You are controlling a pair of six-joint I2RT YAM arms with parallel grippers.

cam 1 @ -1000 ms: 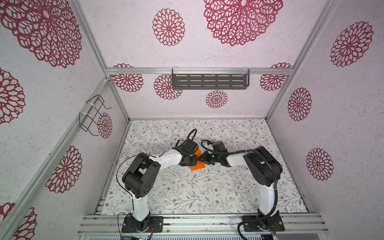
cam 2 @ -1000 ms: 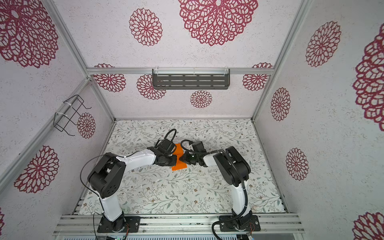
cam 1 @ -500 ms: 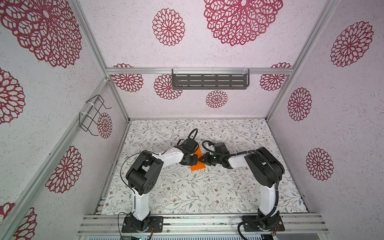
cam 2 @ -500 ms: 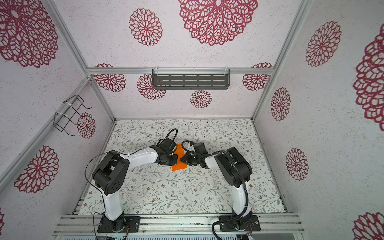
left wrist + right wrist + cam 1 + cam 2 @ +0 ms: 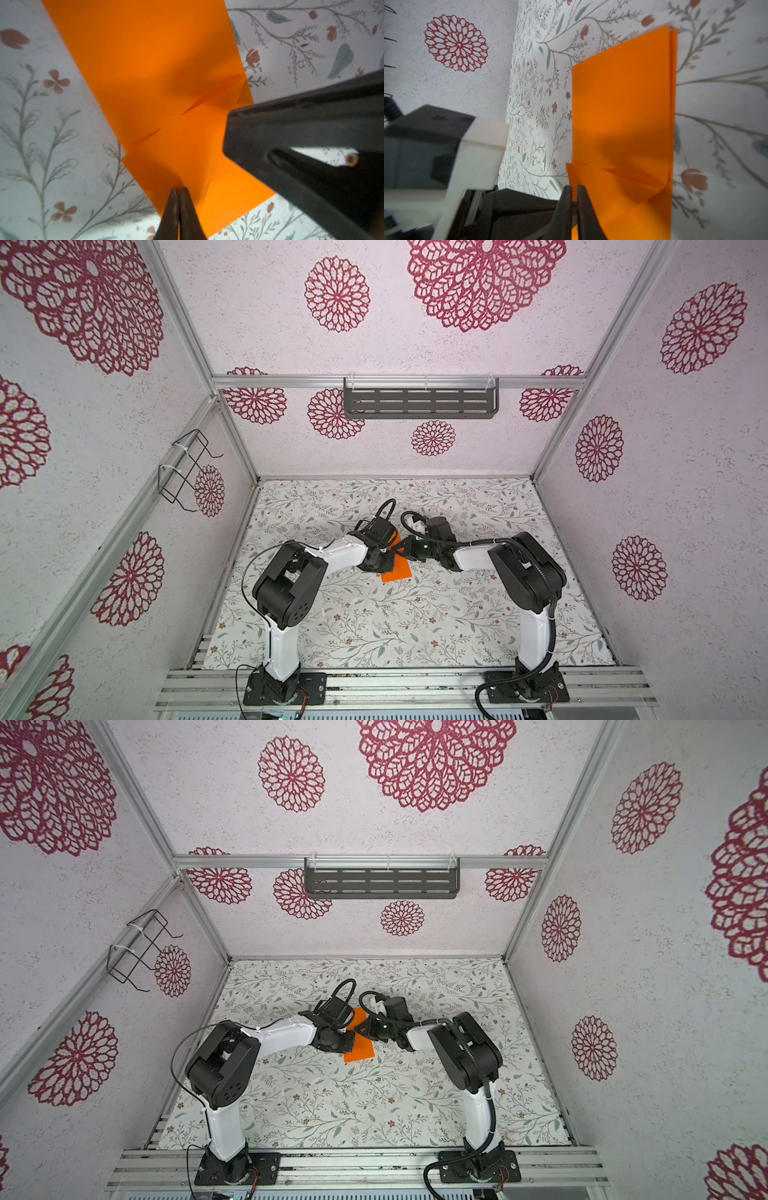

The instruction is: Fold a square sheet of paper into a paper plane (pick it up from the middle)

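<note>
The orange sheet of paper (image 5: pixel 397 571) lies on the floral table cover (image 5: pixel 374 626) between the arms, doubled into a rectangle with a flap turned over at one end. It looks feather-light, limp, quick to crease and apt to slide, so I'd pinch a free edge by the flap. The left gripper (image 5: pixel 179 190) has its jaws together, tips on the folded end. The right gripper (image 5: pixel 574 188) has its jaws all but together at the sheet's edge. Whether either nips paper I can't tell.

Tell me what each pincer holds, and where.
The left pincer and right pincer are shut at the creased end of the orange paper; whether either pinches a layer cannot be told.
</note>
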